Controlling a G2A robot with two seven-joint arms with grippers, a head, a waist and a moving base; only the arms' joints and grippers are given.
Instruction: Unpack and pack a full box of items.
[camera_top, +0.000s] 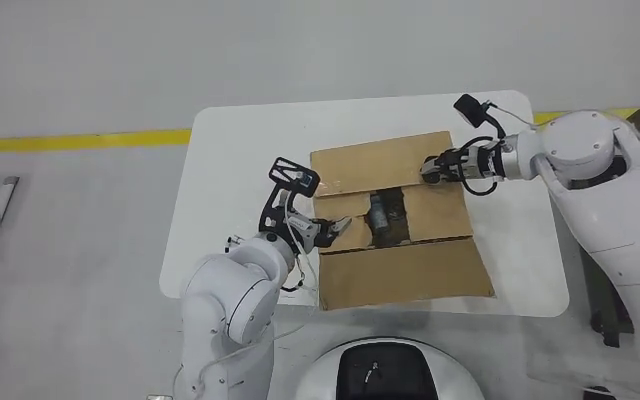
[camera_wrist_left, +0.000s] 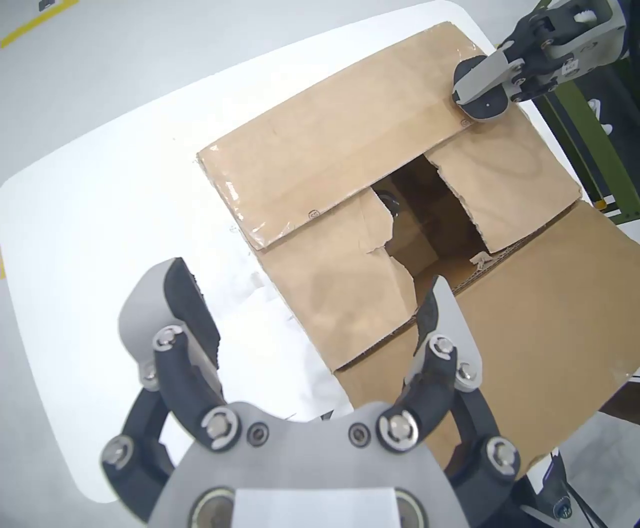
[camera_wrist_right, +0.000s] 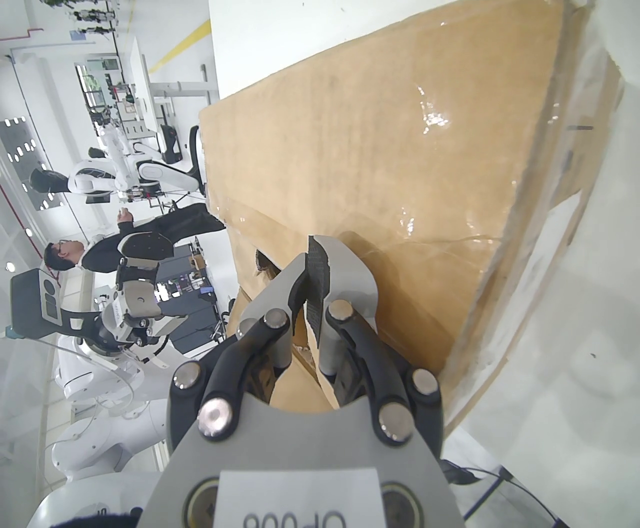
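In the top view the cardboard box (camera_top: 400, 275) sits mid-frame on the white table (camera_top: 240, 160). Three of its four flaps are folded inward and the lower one outward, which leaves a dark opening (camera_top: 385, 215) at the centre. Looking straight down, this view picks out a dark, bottle-like item (camera_top: 379, 211) inside. In the left wrist view the opening (camera_wrist_left: 430, 220) is mostly shadow.

The left wrist view gives the cardboard in detail. The two inner flaps (camera_wrist_left: 340, 280) have ragged, torn edges along the opening. The flap lying over them (camera_wrist_left: 340, 150) carries glossy clear tape along its rim.

The left gripper (camera_top: 338, 230) is at the box's left edge in the top view, just left of the opening. Its own view shows the left gripper (camera_wrist_left: 307, 280) with its jaws spread wide and nothing between them. One finger (camera_wrist_left: 185, 295) is over the table (camera_wrist_left: 100, 200), and the other is over the box (camera_wrist_left: 525, 310).

The right gripper (camera_top: 430, 170) comes in from the right of the top frame. It meets the lower edge of the upper flap, just right of the opening. From the left wrist view the right gripper (camera_wrist_left: 462, 100) touches the cardboard at that flap's corner. In its own view the right gripper (camera_wrist_right: 309, 260) has its jaws pressed almost together against the box (camera_wrist_right: 400, 150). I cannot tell whether any cardboard is caught between them.
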